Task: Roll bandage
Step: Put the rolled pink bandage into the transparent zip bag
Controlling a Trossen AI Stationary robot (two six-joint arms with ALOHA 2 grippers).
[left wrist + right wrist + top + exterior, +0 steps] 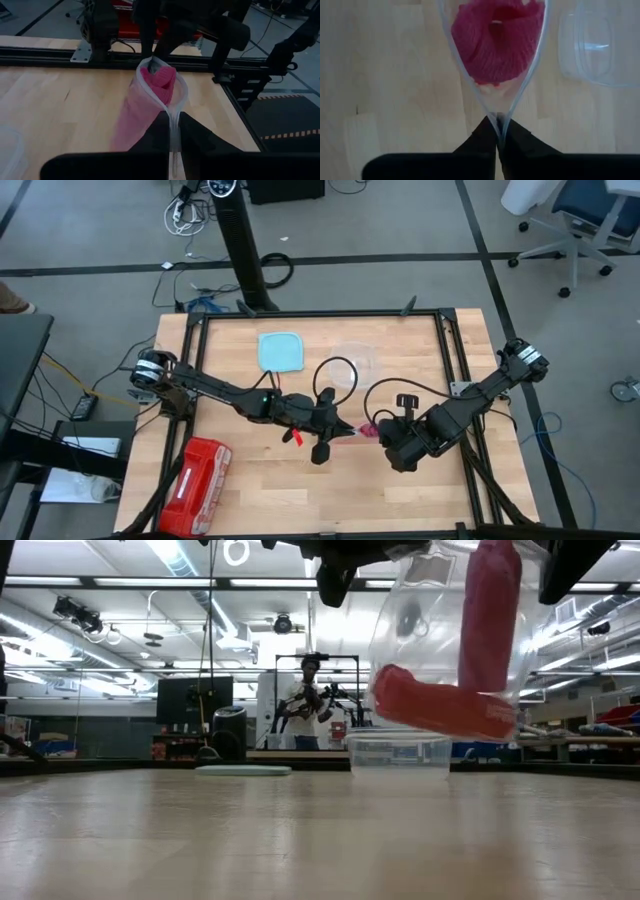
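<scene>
The bandage (497,42) was a dusky pink-red knitted strip, bunched inside a clear bag (150,107) held up off the table; in the low view it hung folded, one part upright, another seemingly lying crosswise.

Robotics lab. Wooden bench (300,500) in black frame, grey floor with loose cables (185,215), office chair (570,220) far right; ceiling strip lights (180,560), person (308,705) standing at far benches.
</scene>
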